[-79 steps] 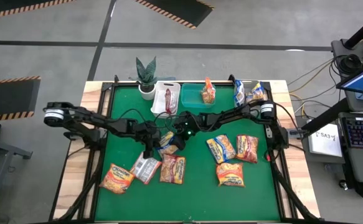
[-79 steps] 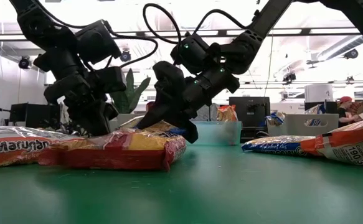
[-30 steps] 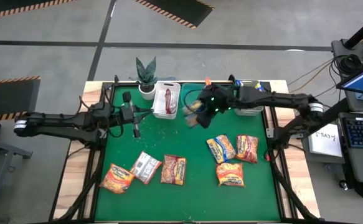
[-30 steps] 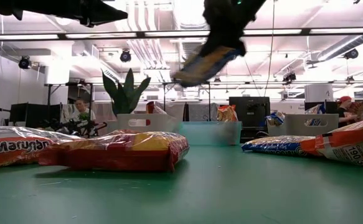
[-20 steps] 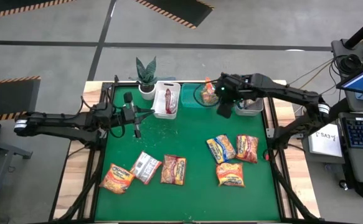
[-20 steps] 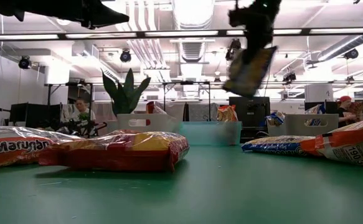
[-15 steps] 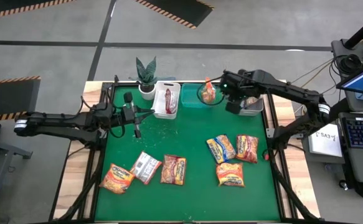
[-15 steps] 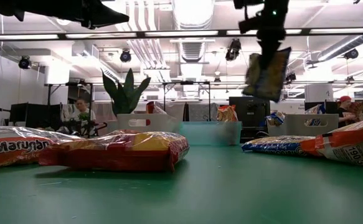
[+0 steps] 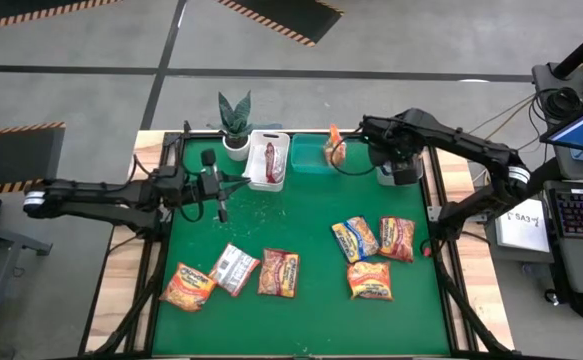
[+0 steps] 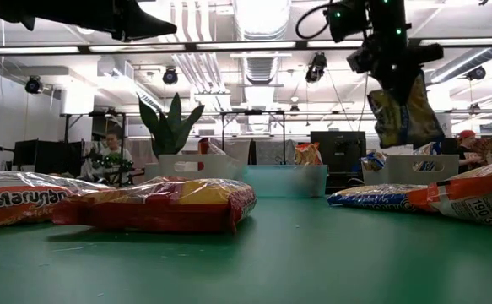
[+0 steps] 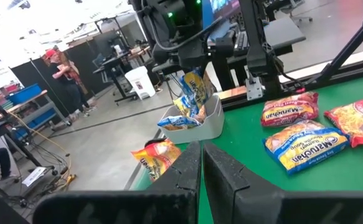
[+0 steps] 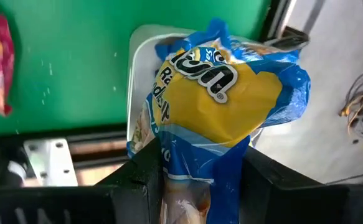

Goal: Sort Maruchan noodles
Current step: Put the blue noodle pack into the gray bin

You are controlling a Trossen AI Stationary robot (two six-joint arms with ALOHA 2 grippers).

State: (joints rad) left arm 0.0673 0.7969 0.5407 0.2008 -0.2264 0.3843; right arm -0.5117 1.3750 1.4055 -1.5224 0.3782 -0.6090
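**Blue-yellow packet hanging in my right tool over the grey bin**

My right tool (image 9: 399, 160) is clamping a blue-and-yellow noodle packet (image 12: 221, 106), fingers pressing its upper end on both sides. In the low view the packet (image 10: 403, 114) is dangling below the tool, clear of the worktop (image 9: 311, 230). It is hanging right above the grey bin (image 11: 209, 121) at the far right corner; that bin is already holding a couple of blue-marked packets.

My left tool (image 9: 221, 205) is sitting closed and empty, hovering over the far-left part of the worktop, near the white bin (image 9: 254, 158) with a red-brown packet inside. The teal bin (image 9: 306, 160) next to it is holding an orange packet.

On the worktop: three packets near the front left (image 9: 233, 270), three more toward the right (image 9: 376, 250), all lying flat, well apart from both tools.

Hard to see: from above, my right arm is covering most of the grey bin and the held packet. The right tool's fingertips are hiding behind the wrapper in the wrist view. The held packet's print is cut off by folds, only curved dark letters showing, not readable.

Readable: "Maruchan" on the orange packet at the low view's left edge (image 10: 26, 203); same logo on the packets in the left wrist view (image 11: 290, 112). A potted plant (image 9: 235, 120) is standing beside the white bin.
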